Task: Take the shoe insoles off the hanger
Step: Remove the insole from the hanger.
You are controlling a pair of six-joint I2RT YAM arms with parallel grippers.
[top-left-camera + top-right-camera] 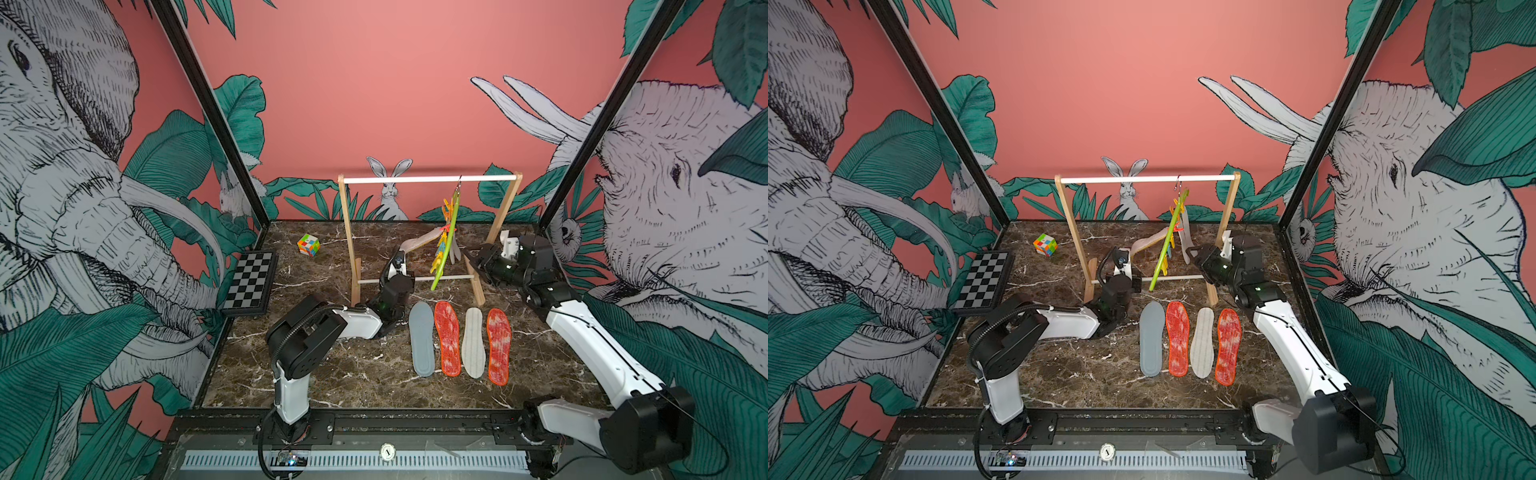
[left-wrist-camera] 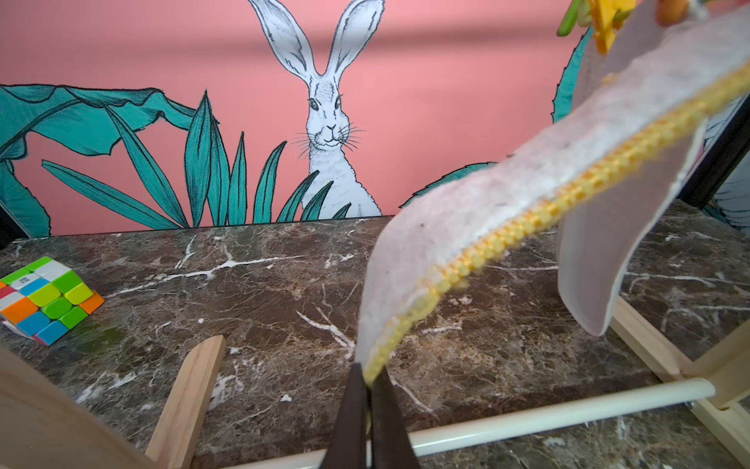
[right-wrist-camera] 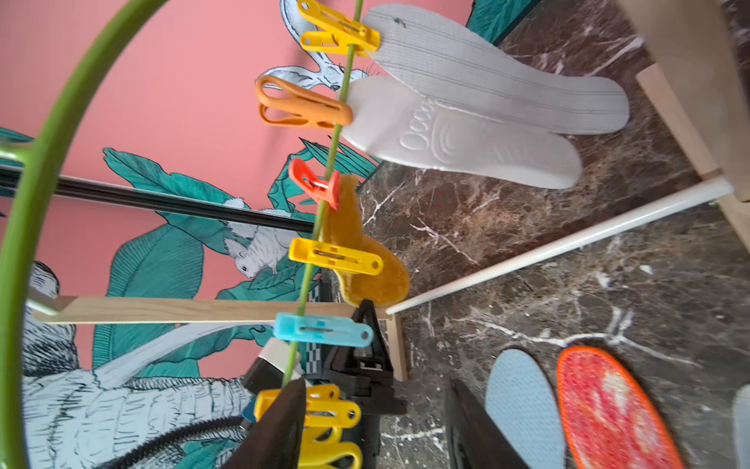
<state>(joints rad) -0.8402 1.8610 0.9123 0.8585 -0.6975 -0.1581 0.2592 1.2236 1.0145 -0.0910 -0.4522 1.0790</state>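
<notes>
The left gripper (image 2: 367,373) is clamped on the free end of the yellow insole (image 2: 446,243), whose other end is clipped to the hanger (image 3: 38,182). The right gripper (image 3: 377,390) has its jaws apart, with yellow clips (image 3: 328,410) low on the hanger between them. Two white insoles (image 3: 466,134) hang clipped. Four insoles (image 1: 448,345) lie on the near tabletop (image 1: 332,374).

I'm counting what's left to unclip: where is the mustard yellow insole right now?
In the right wrist view the mustard yellow insole hangs from the red clip on the hanger, its free end pinched by the left gripper.
</notes>
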